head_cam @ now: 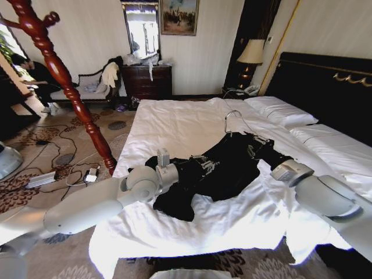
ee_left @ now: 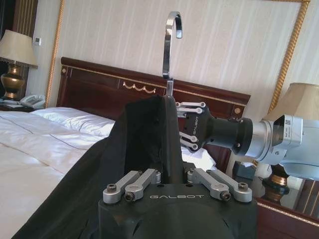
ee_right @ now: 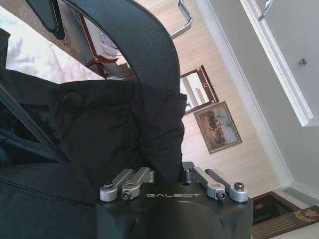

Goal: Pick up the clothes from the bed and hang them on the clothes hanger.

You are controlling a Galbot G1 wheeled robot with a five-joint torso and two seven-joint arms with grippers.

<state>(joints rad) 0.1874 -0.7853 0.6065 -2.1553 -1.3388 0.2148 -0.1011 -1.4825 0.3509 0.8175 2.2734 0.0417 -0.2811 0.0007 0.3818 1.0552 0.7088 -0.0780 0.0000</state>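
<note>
Fig.: garment pick-up stage, w/ hanging not yet done. The clothes [head_cam: 224, 168], a black coat, are seen held up above the white duvet of the bed [head_cam: 186, 125], w/ the silver wire hook [head_cam: 232, 119] standing upright above the coat. The left gripper [head_cam: 200, 165] is placed at the coat's near-left part; in the left wrist view its fingers are closed on a fold of black fabric [ee_left: 149, 144], the hook [ee_left: 172, 42] rising just above. The right gripper [head_cam: 258, 152] is set on the opposite side of the coat; in the right wrist view its fingers are likewise clamped on dark cloth [ee_right: 159, 139]. The clothes hanger [head_cam: 61, 75], a red-brown spiral stand, is seen off the bed to the robot's left, well apart from the coat. Judged: grasp made by both grippers, coat lifted; carry and hooking onto a peg remain.
</note>
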